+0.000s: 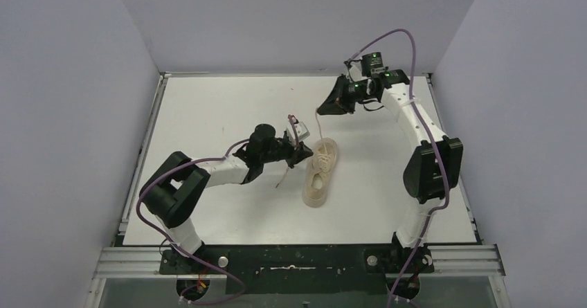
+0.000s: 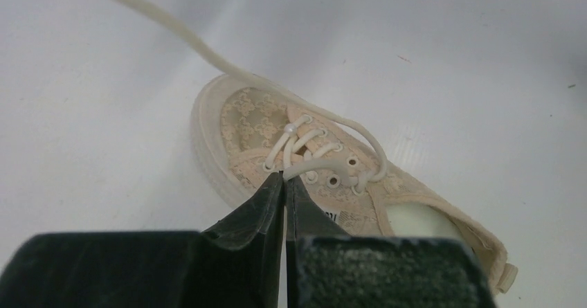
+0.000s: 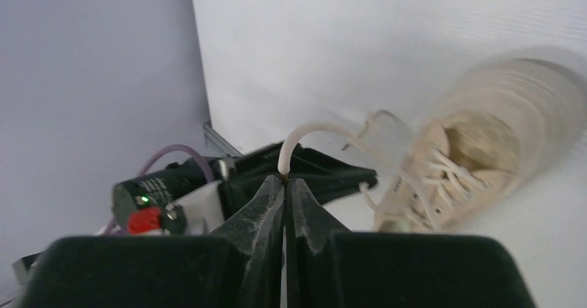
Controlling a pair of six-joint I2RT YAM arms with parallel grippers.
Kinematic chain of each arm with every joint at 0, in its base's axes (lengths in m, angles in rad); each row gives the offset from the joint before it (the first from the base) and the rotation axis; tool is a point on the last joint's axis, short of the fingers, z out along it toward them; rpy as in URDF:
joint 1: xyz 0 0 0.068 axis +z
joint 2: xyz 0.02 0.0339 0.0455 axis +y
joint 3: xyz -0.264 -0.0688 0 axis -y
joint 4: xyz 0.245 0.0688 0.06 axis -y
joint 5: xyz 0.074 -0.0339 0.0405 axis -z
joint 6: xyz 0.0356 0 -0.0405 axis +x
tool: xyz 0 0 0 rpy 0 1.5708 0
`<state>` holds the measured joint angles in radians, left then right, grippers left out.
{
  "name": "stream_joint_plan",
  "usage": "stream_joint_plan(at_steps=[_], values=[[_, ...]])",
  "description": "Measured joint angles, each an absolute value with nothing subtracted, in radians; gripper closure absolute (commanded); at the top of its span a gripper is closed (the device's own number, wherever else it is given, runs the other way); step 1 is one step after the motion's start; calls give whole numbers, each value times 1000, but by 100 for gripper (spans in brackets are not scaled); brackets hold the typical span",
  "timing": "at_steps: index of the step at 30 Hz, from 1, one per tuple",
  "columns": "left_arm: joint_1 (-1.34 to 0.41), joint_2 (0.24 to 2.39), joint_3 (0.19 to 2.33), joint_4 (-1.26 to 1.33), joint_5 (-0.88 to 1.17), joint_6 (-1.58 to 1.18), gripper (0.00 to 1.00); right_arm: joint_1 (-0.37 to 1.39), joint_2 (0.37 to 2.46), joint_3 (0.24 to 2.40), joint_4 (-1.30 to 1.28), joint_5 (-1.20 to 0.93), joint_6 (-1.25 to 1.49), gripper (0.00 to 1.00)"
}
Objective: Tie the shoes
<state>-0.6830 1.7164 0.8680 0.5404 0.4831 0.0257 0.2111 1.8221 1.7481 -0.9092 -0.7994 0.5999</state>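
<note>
A cream low-top shoe [image 1: 320, 182] lies on the white table, toe toward the far side. My left gripper [image 1: 305, 154] sits at the shoe's left side. In the left wrist view it [image 2: 284, 177] is shut on a lace [image 2: 332, 162] beside the eyelets. A loose lace end [image 1: 282, 178] hangs below that gripper. My right gripper [image 1: 323, 107] is raised beyond the toe and shut on the other lace [image 1: 318, 124], which runs back down to the shoe. In the right wrist view the lace tip [image 3: 293, 142] rises from the closed jaws [image 3: 284, 179], with the shoe [image 3: 477, 149] blurred behind.
Purple cables [image 1: 408, 45] loop over the right arm, and another [image 1: 149, 214] hangs round the left arm's base. A metal rail [image 1: 147, 138] edges the table on the left, and grey walls enclose it. The right arm's elbow [image 1: 432, 168] stands right of the shoe.
</note>
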Motion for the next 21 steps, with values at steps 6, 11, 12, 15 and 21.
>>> stream_joint_plan(at_steps=[6, 11, 12, 15, 21], values=[[-698, 1758, 724, 769, 526, 23, 100, 310, 2000, 1862, -839, -902, 729, 100], [-712, 1758, 666, 878, 542, 45, 100, 389, 2090, 1921, -875, -926, 747, 100], [-715, 1758, 662, 889, 546, 51, 100, 408, 2111, 1940, -898, -925, 744, 100], [-735, 1747, 643, 915, 556, 86, 100, 480, 2183, 2009, -978, -914, 715, 100], [-764, 1698, 613, 918, 563, 154, 100, 603, 2257, 2024, -1120, -880, 667, 85]])
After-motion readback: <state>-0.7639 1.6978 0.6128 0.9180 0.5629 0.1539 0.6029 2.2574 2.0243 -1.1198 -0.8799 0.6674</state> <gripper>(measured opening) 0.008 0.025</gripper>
